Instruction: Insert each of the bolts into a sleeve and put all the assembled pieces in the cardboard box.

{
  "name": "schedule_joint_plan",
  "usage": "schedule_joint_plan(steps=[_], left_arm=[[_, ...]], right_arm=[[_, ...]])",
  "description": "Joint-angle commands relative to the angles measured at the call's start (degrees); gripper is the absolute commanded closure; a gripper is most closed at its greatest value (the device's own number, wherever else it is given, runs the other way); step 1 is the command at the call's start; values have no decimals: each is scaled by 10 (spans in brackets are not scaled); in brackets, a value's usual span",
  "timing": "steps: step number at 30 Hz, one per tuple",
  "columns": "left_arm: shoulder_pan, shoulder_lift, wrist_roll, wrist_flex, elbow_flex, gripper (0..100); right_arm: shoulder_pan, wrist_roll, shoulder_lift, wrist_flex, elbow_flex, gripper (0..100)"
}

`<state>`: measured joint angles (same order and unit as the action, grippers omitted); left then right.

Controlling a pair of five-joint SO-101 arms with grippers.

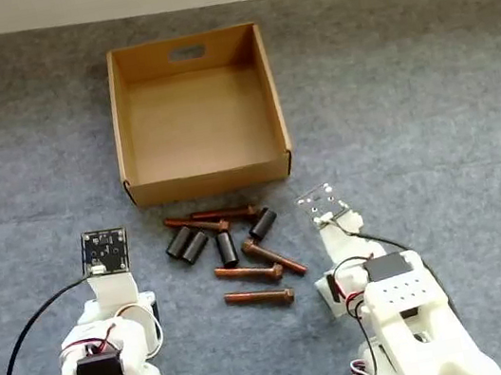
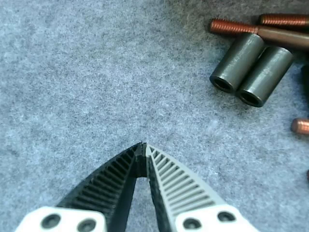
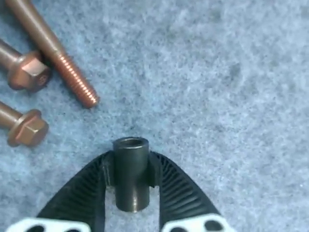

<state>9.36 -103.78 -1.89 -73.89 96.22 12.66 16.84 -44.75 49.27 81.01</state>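
Right wrist view: my right gripper [image 3: 131, 162] clamped a short black metal sleeve [image 3: 130, 176] mid-body; I judged it rigid, smooth, slippery. Left gripper [image 2: 144, 149] closed, empty.

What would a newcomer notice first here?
The right tool grips a black sleeve. A heap of copper bolts and sleeves lies just in front of the open cardboard box. The left tool is shut over bare carpet.

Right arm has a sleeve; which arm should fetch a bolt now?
Left, likely. The left end effector is shut and empty, with bolts lying close by; the right end effector is clamped on the sleeve.
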Motion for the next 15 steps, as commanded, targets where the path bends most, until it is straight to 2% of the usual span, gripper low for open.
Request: schedule_joint_plan(steps=[1,15], left_arm=[[7,-5,-4,-2,9,992],[7,-5,-4,-2,9,992]], right_arm=[[-9,-5,2,-3,10,992],[-9,-6,2,-3,14,992]])
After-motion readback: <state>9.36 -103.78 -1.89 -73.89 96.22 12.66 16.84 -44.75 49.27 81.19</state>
